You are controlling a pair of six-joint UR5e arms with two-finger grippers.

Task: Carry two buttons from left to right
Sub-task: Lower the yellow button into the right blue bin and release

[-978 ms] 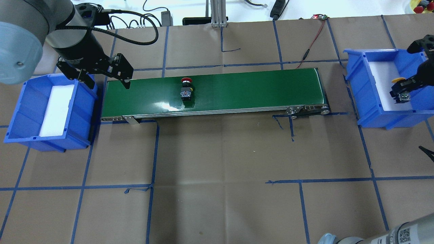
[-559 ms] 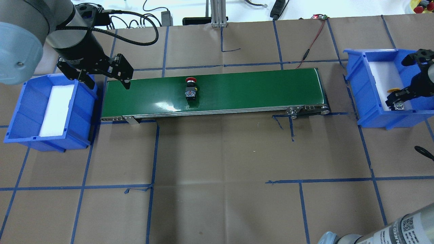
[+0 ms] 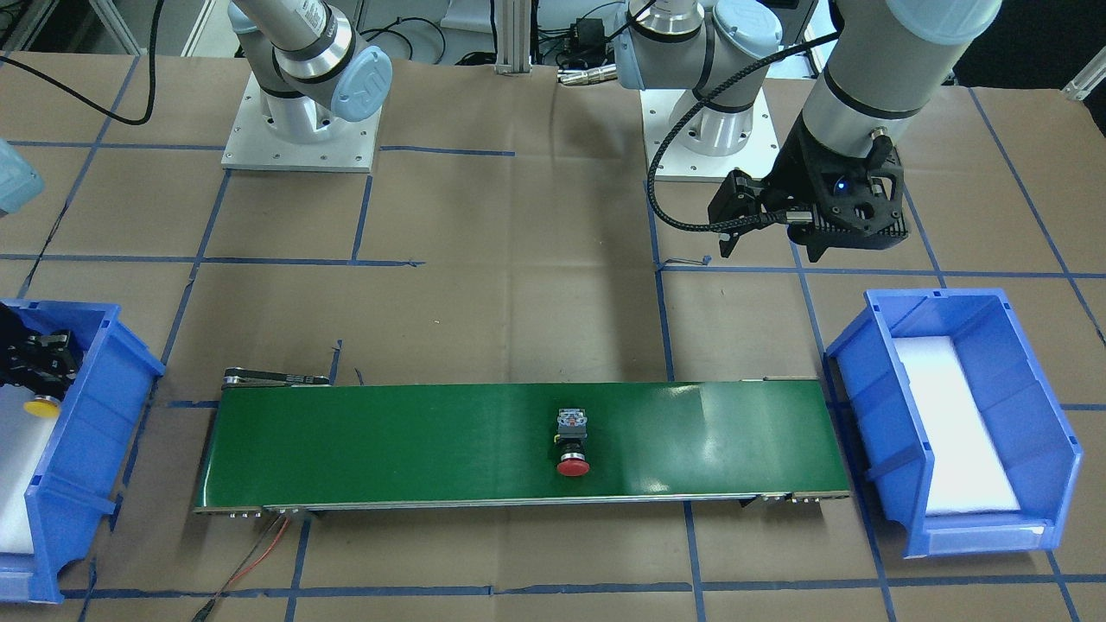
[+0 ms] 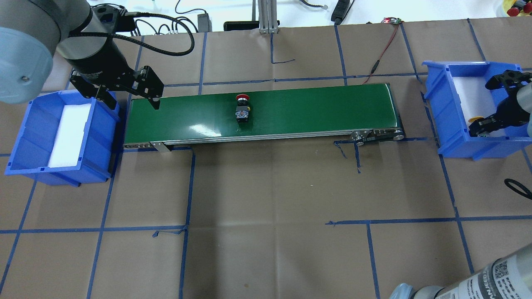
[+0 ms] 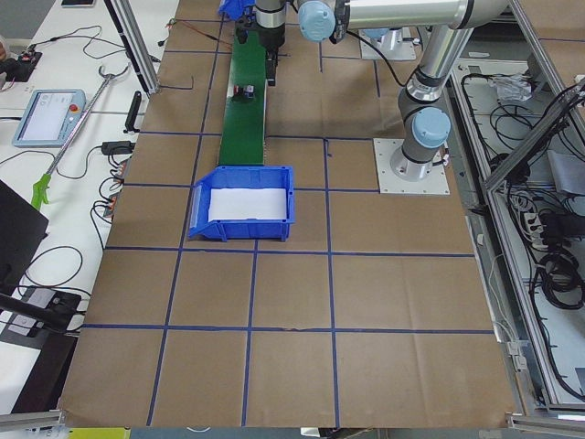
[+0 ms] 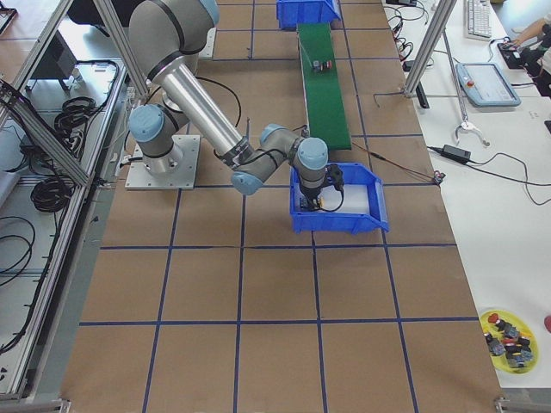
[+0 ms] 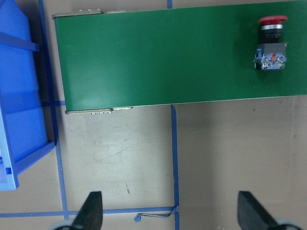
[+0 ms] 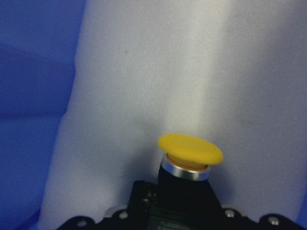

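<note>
The red button lies on its side on the green conveyor belt, left of the belt's middle. It also shows in the front view as red button and in the left wrist view as red button. My left gripper hangs open and empty over the belt's left end. My right gripper is low inside the right blue bin, shut on the yellow button. The yellow cap hovers just over the bin's white foam.
An empty blue bin with a white foam liner stands at the belt's left end, beside my left gripper. Blue tape lines cross the brown paper table. Cables and a red wire lie at the far edge.
The red button has ridden rightward along the belt. My right gripper has sunk lower into the right bin, toward its near wall, with the yellow button. The left gripper has stayed put.
</note>
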